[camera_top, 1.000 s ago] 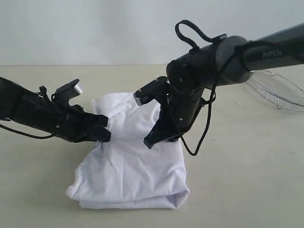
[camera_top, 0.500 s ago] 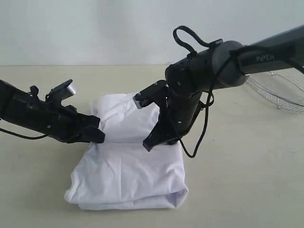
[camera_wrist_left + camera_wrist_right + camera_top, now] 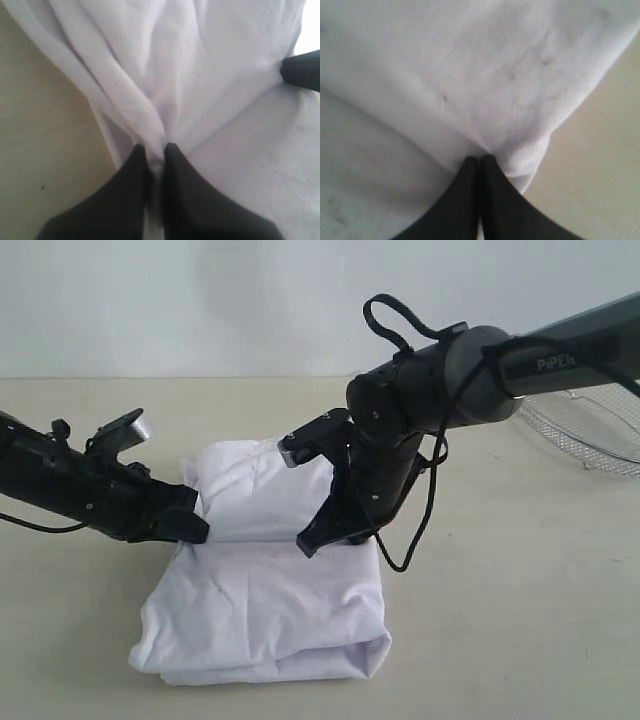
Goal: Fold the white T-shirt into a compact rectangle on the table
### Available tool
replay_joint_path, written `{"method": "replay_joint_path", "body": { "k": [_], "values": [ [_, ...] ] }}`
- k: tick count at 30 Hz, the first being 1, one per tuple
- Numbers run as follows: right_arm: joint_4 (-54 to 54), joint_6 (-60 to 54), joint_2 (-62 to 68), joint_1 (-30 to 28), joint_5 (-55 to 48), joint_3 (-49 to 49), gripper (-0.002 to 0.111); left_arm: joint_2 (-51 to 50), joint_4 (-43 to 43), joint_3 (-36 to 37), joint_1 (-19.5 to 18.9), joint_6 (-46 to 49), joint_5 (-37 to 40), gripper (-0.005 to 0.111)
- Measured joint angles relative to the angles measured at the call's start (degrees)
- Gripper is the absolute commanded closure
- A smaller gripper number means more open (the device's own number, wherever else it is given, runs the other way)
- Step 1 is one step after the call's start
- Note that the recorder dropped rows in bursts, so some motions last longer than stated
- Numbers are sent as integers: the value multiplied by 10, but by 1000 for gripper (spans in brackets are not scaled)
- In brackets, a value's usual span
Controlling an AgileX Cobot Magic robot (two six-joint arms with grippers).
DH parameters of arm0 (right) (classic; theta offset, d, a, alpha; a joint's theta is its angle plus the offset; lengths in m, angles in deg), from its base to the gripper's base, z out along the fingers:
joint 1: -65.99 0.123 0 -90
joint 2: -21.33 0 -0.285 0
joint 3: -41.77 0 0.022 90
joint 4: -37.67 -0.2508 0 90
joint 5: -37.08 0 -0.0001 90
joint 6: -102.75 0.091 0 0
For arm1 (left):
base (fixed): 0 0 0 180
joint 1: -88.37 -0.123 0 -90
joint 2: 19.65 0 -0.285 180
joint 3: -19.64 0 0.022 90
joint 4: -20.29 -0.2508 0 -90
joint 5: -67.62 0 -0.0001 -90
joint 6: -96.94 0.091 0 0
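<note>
Left hand (image 3: 192, 527) pinches the white T-shirt (image 3: 262, 610) at its left edge, and the right hand (image 3: 318, 538) is clamped near its right. A straight edge spans between them, across the shirt lying low on the table (image 3: 520, 620).

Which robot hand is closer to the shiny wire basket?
The right one. The right gripper sits at the white T-shirt's right edge, on the side where the wire basket stands. The left gripper is at the shirt's opposite edge, farther from the basket.
</note>
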Motion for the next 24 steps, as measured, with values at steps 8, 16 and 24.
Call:
{"method": "replay_joint_path", "body": {
  "k": [8, 16, 24],
  "values": [
    [-1, 0, 0, 0, 0, 0, 108, 0, -4, 0, -3, 0, 4, 58],
    [-1, 1, 0, 0, 0, 0, 108, 0, -32, 0, -19, -31, -5, 61],
    [-1, 1, 0, 0, -1, 0, 108, 0, -36, 0, -27, -35, 14, 102]
  ]
}}
